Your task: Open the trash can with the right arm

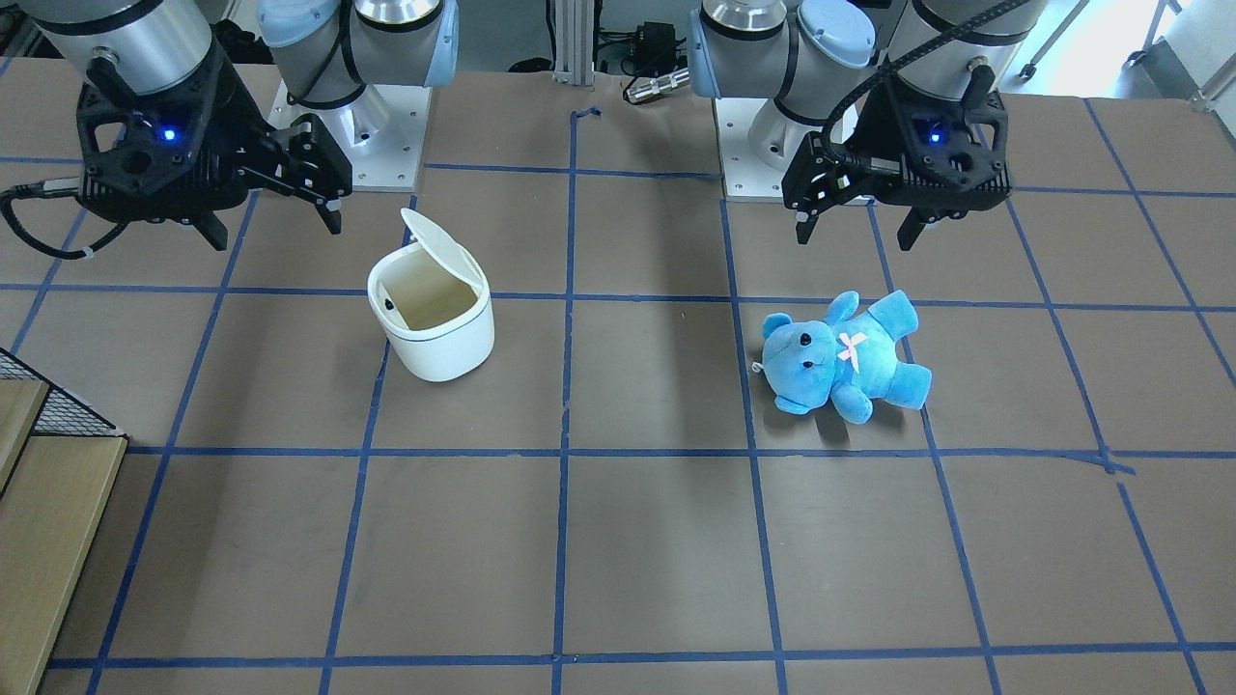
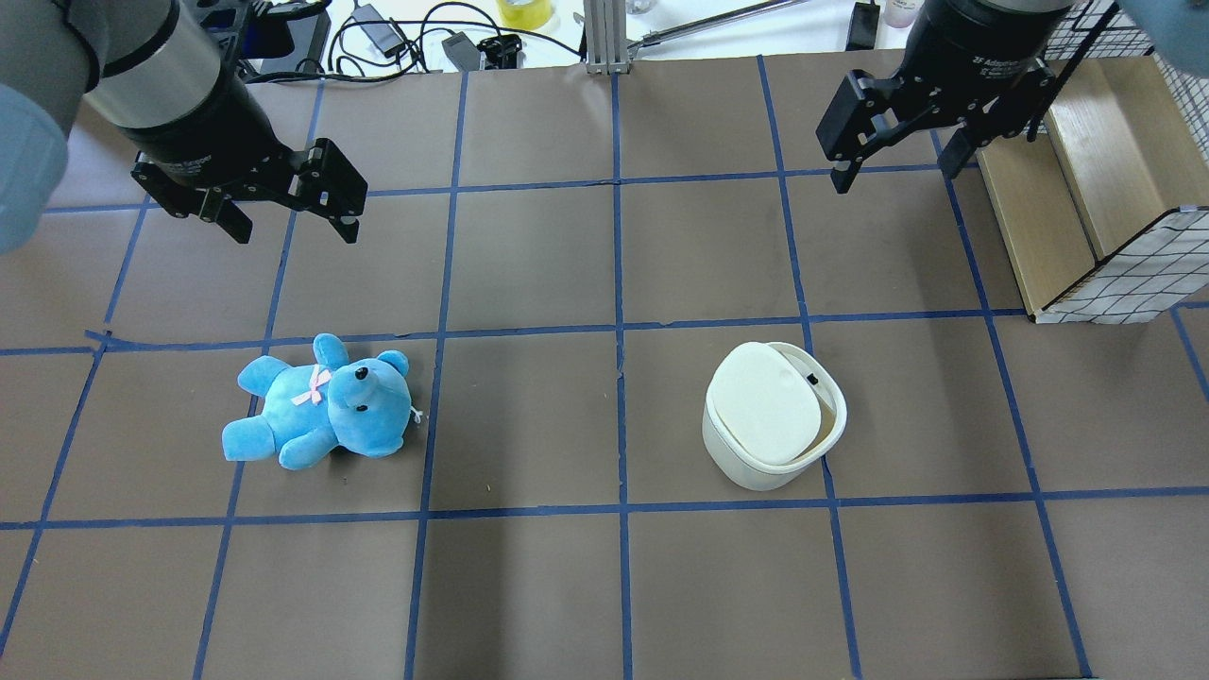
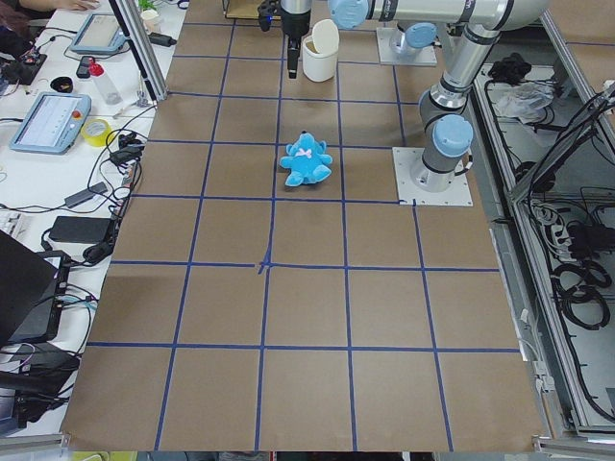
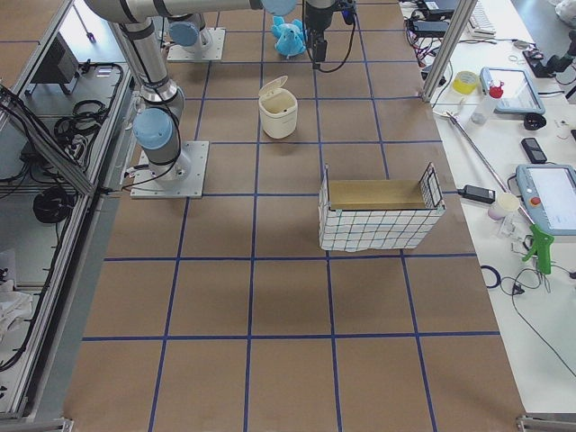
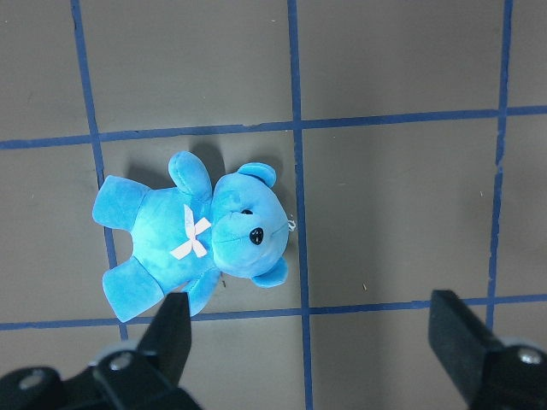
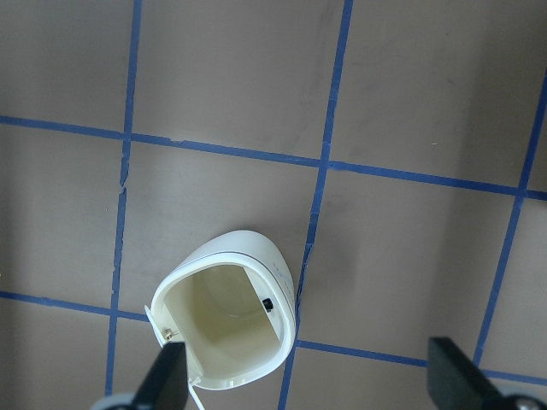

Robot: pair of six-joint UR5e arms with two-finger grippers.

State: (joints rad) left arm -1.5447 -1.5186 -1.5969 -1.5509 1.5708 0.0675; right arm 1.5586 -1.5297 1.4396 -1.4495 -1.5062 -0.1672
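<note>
The white trash can (image 1: 444, 352) stands on the table with its flip lid (image 1: 439, 246) tipped up, and the beige inside shows. It also shows in the overhead view (image 2: 746, 467) and in the right wrist view (image 6: 252, 248). My right gripper (image 1: 275, 227) is open and empty. It hovers above the table, beyond the can and apart from it, as the overhead view (image 2: 894, 178) shows. My left gripper (image 2: 295, 231) is open and empty, high above the blue teddy (image 2: 321, 401). The teddy lies on its back (image 5: 201, 235).
A wire basket holding a wooden box (image 2: 1096, 189) stands at the table's edge on my right, close to the right gripper. Cables and small devices (image 2: 406, 38) lie past the far edge. Blue tape lines grid the brown table (image 2: 529, 264).
</note>
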